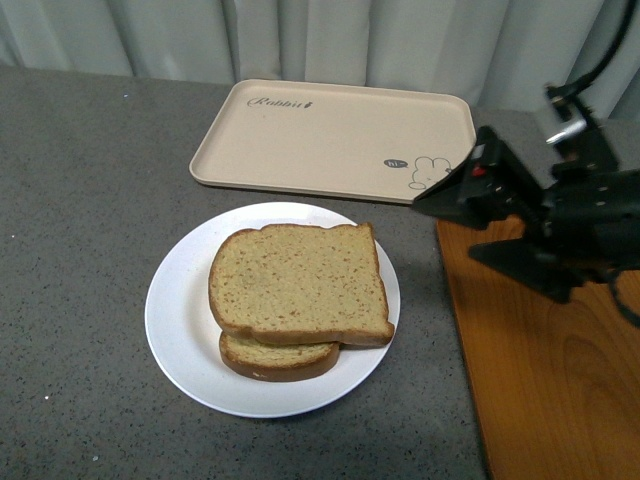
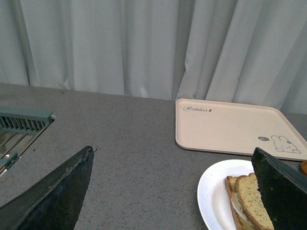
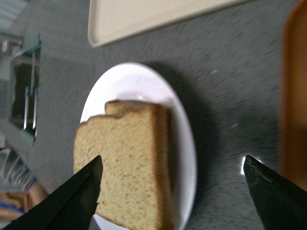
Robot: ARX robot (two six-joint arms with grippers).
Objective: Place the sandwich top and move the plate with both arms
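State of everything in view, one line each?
sandwich top: lying flat on the lower slice, ungripped
lower slice: on the plate, mostly covered
plate: on the counter, not gripped
rabbit tray: empty
orange tray: visible part bare
left gripper: open, empty
right gripper: open, empty, beside the plate

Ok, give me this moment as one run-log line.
sandwich top: on lower slice, on plate | plate: on counter | right hand: open, empty | left hand: open, empty
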